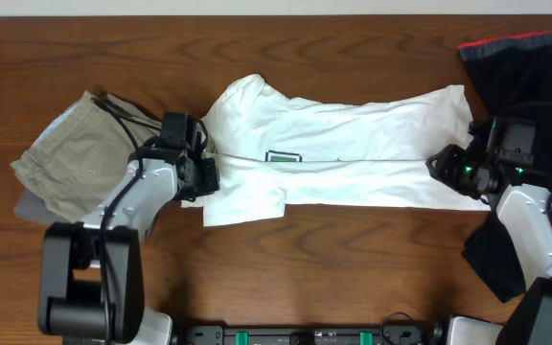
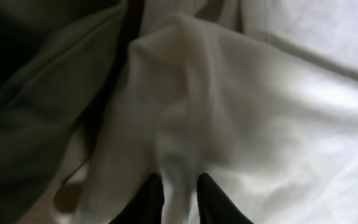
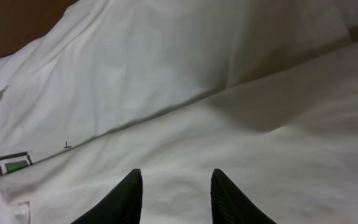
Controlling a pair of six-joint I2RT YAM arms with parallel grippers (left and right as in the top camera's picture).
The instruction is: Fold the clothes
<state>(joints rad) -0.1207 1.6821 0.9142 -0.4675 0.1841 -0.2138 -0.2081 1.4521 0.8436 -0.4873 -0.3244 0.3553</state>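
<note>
The white short-sleeved cotton T-shirt (image 1: 353, 144) with a small green-and-grey chest print lies sideways across the middle of the dark wooden table (image 1: 353, 278), doubled lengthwise. It sits between a crumpled khaki-beige garment (image 1: 70, 158) on the left and a black garment (image 1: 525, 77) with a red stripe on the right. The left pincer (image 1: 206, 178) is at the shoulder end, its tips nearly together and closing on a ridge of white cloth. The right pincer (image 1: 437, 165) hovers at the hem end, partly open, holding nothing. The fabric looks light, limp and quick to wrinkle. It will likely sag wherever unsupported, so doubled edges or corners, taken at both ends together, seem the surest holds.
</note>
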